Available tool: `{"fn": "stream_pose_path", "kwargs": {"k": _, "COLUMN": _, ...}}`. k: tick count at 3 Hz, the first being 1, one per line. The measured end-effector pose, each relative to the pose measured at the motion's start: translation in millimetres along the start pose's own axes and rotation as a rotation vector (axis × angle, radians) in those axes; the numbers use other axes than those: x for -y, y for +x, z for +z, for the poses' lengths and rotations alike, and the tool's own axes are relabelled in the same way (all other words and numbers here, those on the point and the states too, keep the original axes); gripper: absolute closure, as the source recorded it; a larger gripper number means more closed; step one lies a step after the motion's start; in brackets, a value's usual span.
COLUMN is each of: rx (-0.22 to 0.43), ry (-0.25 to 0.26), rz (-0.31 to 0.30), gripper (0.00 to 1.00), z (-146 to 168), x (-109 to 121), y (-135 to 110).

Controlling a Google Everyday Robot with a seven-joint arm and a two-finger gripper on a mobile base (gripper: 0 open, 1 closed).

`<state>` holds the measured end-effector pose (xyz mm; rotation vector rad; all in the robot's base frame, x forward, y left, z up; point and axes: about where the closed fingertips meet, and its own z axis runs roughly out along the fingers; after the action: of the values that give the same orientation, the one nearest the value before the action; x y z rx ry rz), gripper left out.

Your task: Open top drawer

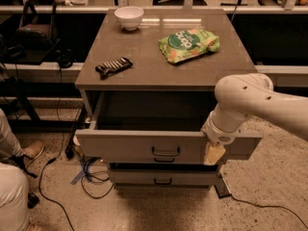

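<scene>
A person's trouser leg [10, 196] is cut off at the lower left edge, well left of the claw [213, 155]. The claw hangs at the right part of the top drawer [130, 144], a tan tip against the front panel. The white arm [240, 100] hides the rest, so I cannot tell whether it is wide or closed. The drawer stands open, with its black handle [166, 151] just left of the claw and its inside too dark to read. Below and left of the claw sits a lower drawer [139, 177]. Beyond, on the tabletop [144, 78], lie a dark snack bar [113, 66], a green chip bag [188, 44] and, farthest, a white bowl [129, 17].

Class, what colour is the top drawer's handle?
The handle is black, camera view; the gripper hangs before the top drawer, right of it.
</scene>
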<state>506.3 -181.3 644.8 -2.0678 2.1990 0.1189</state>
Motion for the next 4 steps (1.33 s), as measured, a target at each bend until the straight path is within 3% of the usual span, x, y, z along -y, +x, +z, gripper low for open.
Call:
{"fn": "stream_pose_path", "kwargs": {"k": 2, "rx": 0.000, "ry": 0.001, "rz": 0.007, "gripper": 0.87, "z": -1, "x": -8, "y": 1}}
{"fn": "stream_pose_path", "kwargs": {"k": 3, "rx": 0.000, "ry": 0.001, "rz": 0.007, "gripper": 1.00, "z": -1, "x": -8, "y": 1}}
{"fn": "stream_pose_path", "kwargs": {"k": 4, "rx": 0.030, "ry": 0.020, "rz": 0.058, "gripper": 1.00, "z": 0, "x": -39, "y": 12}}
